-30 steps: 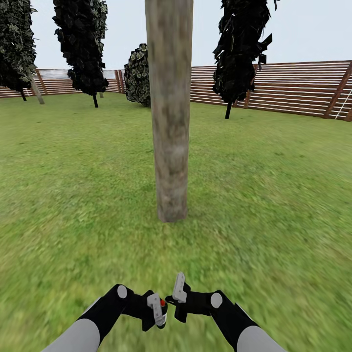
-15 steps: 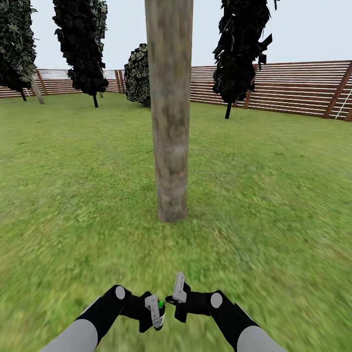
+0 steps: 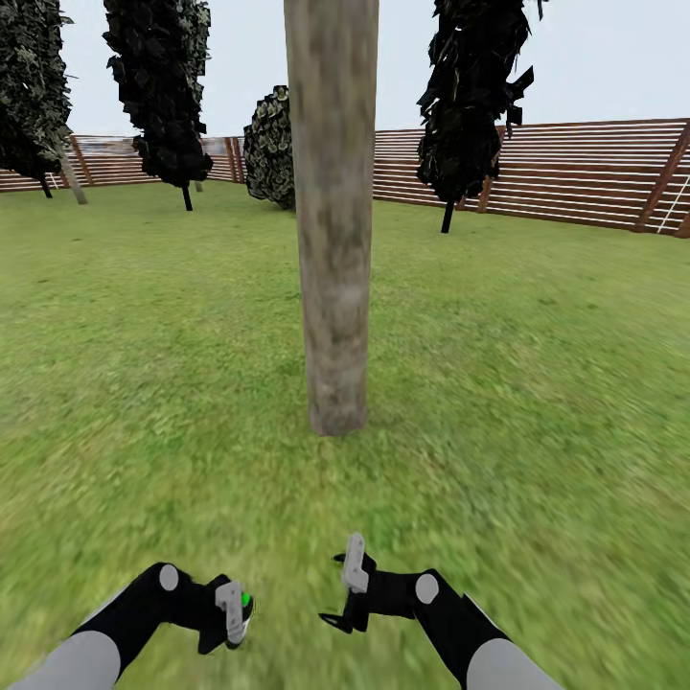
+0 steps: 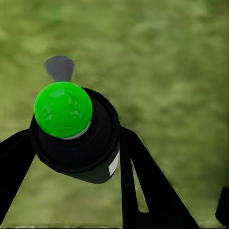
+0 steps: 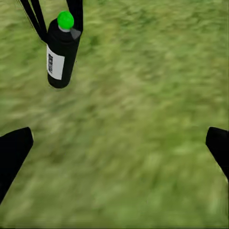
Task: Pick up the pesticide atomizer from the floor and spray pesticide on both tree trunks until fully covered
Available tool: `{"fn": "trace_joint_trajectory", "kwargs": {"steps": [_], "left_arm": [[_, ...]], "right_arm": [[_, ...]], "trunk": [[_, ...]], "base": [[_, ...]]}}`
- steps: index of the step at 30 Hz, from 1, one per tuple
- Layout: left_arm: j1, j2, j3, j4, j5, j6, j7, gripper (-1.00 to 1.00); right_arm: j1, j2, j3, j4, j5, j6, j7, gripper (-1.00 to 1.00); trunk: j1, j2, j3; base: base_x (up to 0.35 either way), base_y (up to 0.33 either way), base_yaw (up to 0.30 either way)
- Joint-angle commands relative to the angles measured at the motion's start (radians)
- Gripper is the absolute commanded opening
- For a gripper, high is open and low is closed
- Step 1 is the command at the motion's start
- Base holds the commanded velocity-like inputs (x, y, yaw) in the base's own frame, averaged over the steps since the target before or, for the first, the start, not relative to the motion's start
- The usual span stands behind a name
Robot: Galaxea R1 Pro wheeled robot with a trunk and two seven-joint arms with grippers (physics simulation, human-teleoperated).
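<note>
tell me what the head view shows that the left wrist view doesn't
Head view: the trunk standing straight ahead on the lawn, the fence, dark trees, and the right gripper, open. Left wrist view: a close look at the atomizer, with its green cap and a grey nozzle, between the black fingers. Both: the atomizer in the left gripper, over grass.

atomizer (image 5: pixel 61 50): black can, green top, white label, clamped between the fingers of my left claw (image 3: pixel 233 613), low over the grass | tree trunk (image 3: pixel 332 220): thick, smooth, mottled grey-tan, upright, straight ahead on the lawn (image 3: pixel 537 383) | fence (image 3: pixel 565 172): brown slats behind
</note>
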Motion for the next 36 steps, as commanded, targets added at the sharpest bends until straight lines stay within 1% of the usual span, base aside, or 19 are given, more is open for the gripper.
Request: {"fn": "trace_joint_trajectory", "kwargs": {"steps": [1,4,6,7,8,11,12,13,14,16,17,18,20,21,23,25,28,33,36], "left_arm": [[0.0,0.008,0.002,0.0,0.002,0.002,0.014,-1.0],[0.0,0.014,0.022,0.003,0.012,0.009,0.114,-1.0],[0.001,0.011,0.076,0.011,0.03,0.011,0.224,-1.0],[0.001,0.004,0.154,0.021,0.059,0.012,0.335,-1.0],[0.002,-0.002,0.195,0.034,0.076,0.012,0.379,-1.0],[0.002,-0.014,0.287,0.099,0.125,0.011,0.45,-1.0],[0.002,-0.017,0.315,0.124,0.15,0.011,0.47,-1.0],[0.002,-0.019,0.327,0.135,0.169,0.012,0.481,-1.0],[0.002,-0.025,0.339,0.146,0.204,0.012,0.493,-1.0],[0.002,-0.031,0.353,0.159,0.258,0.013,0.504,-1.0],[0.002,-0.031,0.356,0.161,0.272,0.013,0.508,-1.0],[0.003,-0.032,0.361,0.164,0.314,0.012,0.524,-1.0],[0.005,-0.032,0.363,0.163,0.352,0.011,0.537,-1.0],[0.024,-0.032,0.364,0.166,0.418,0.008,0.548,-1.0],[0.035,-0.032,0.367,0.163,0.452,0.01,0.57,-1.0],[0.036,-0.037,0.369,0.163,0.456,0.013,0.576,-1.0],[0.037,-0.06,0.37,0.159,0.456,0.028,0.591,-1.0],[0.037,-0.068,0.37,0.154,0.458,0.075,0.644,-1.0],[0.037,-0.069,0.37,0.151,0.459,0.079,0.649,-1.0]], "right_arm": [[0.0,-0.003,-0.001,0.001,0.001,0.0,-0.001,1.0],[0.0,-0.021,-0.003,0.004,0.002,0.0,-0.008,1.0],[0.0,-0.058,-0.018,0.007,-0.004,-0.001,-0.021,1.0],[0.003,-0.099,-0.087,0.017,-0.033,-0.002,-0.059,1.0],[0.004,-0.117,-0.14,0.034,-0.054,-0.002,-0.085,1.0],[0.012,-0.159,-0.29,0.112,-0.096,-0.004,-0.177,1.0],[0.02,-0.179,-0.349,0.159,-0.104,-0.005,-0.245,1.0],[0.03,-0.191,-0.383,0.187,-0.108,-0.008,-0.304,1.0],[0.048,-0.205,-0.431,0.218,-0.111,-0.017,-0.409,1.0],[0.076,-0.216,-0.483,0.237,-0.114,-0.056,-0.545,1.0],[0.083,-0.218,-0.494,0.24,-0.114,-0.07,-0.576,1.0],[0.103,-0.221,-0.523,0.246,-0.115,-0.112,-0.656,1.0],[0.121,-0.222,-0.541,0.25,-0.115,-0.147,-0.709,1.0],[0.145,-0.222,-0.556,0.253,-0.117,-0.187,-0.748,1.0],[0.156,-0.222,-0.564,0.256,-0.139,-0.205,-0.771,1.0],[0.16,-0.219,-0.566,0.257,-0.183,-0.207,-0.799,1.0],[0.163,-0.214,-0.567,0.259,-0.262,-0.206,-0.877,1.0],[0.164,-0.21,-0.568,0.261,-0.284,-0.206,-0.898,1.0],[0.164,-0.21,-0.569,0.285,-0.285,-0.206,-0.9,1.0]], "trunk": [[0.0,0.0,0.0],[0.0,0.0,0.0],[0.0,0.0,0.0],[0.0,0.0,0.0],[0.0,0.0,0.0],[0.0,0.0,0.0],[0.0,0.0,0.0],[0.0,0.0,0.0],[0.0,0.0,0.0],[0.0,0.0,0.0],[0.0,0.0,0.0],[0.0,0.0,0.0],[0.0,0.0,0.0],[0.0,0.0,0.0],[0.0,0.0,0.0],[0.0,0.0,0.0],[0.0,0.0,0.0],[0.0,0.0,0.0],[0.0,0.0,0.0]], "base": [[0.0,0.0,0.0],[0.0,0.0,0.0],[0.0,0.0,0.0],[0.0,0.0,0.0],[0.0,0.0,0.0],[0.0,0.0,0.0],[0.0,0.0,0.0],[0.0,0.0,0.0],[0.0,0.0,0.0],[0.0,0.0,0.0],[0.0,0.0,0.0],[0.0,0.0,0.0],[0.0,0.0,0.0],[0.162,0.0,0.0],[0.289,0.0,0.0],[0.324,0.0,0.0],[0.335,0.0,0.0],[0.325,-0.072,-0.117],[0.251,-0.22,-0.285]]}}
